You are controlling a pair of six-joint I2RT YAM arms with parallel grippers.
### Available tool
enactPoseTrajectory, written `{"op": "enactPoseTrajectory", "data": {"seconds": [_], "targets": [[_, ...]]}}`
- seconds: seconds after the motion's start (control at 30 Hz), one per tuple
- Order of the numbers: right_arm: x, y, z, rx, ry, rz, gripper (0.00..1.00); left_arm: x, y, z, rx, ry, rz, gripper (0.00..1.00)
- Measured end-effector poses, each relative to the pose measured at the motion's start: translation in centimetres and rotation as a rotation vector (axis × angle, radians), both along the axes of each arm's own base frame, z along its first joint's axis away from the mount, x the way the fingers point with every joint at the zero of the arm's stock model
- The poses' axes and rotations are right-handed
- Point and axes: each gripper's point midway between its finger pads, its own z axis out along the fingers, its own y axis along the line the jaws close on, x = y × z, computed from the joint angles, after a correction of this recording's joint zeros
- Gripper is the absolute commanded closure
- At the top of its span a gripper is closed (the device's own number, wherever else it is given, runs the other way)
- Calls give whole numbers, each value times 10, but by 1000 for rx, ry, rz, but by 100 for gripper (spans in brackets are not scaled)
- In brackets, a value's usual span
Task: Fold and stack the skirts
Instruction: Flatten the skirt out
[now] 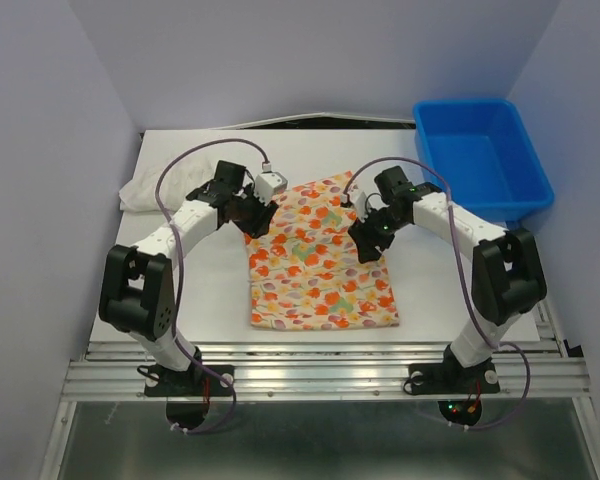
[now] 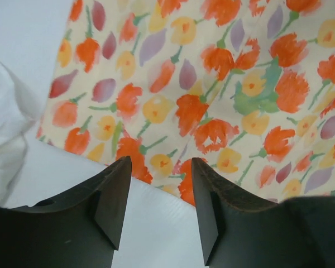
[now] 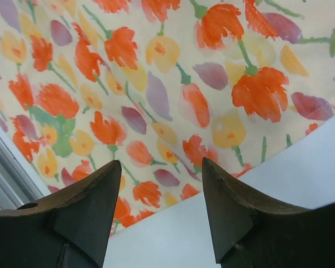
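Observation:
The cream skirt with orange, red and yellow flower print [image 1: 320, 260] lies spread flat in the middle of the table. It fills the left wrist view [image 2: 212, 95] and the right wrist view [image 3: 156, 89]. My left gripper [image 1: 255, 222] is open and empty, just above the skirt's left edge [image 2: 159, 167]. My right gripper [image 1: 368, 245] is open and empty, just above the skirt's right edge [image 3: 159, 170]. The plain white skirt [image 1: 155, 190] lies bunched at the far left of the table and shows at the left edge of the left wrist view [image 2: 3, 128].
A blue plastic bin [image 1: 480, 160] stands at the back right corner of the table. The white table top [image 1: 200, 290] ends at a metal rail [image 1: 320, 375] in front.

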Motion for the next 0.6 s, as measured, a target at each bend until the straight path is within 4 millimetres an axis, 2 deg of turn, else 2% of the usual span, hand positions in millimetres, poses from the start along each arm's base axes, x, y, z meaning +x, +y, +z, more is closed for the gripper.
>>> {"op": "enactPoseTrajectory", "data": {"seconds": [0.03, 0.13, 0.3, 0.37, 0.53, 0.6], "targets": [[4, 0, -15, -25, 12, -1, 37, -4, 0, -8, 3, 21, -5, 48], [3, -1, -34, -50, 26, -2, 39, -24, -1, -36, 20, 107, -29, 49], [-25, -14, -73, -116, 90, 22, 39, -46, -11, -60, 45, 173, -88, 51], [-32, -10, -73, -126, 62, 57, 39, -56, -15, -69, 58, 193, -113, 61], [-67, 10, -74, -132, 47, 192, 36, -89, -18, -100, 128, 250, -191, 72], [-85, 18, -74, -122, 75, 245, 36, -95, -23, -103, 148, 228, -238, 74]]}}
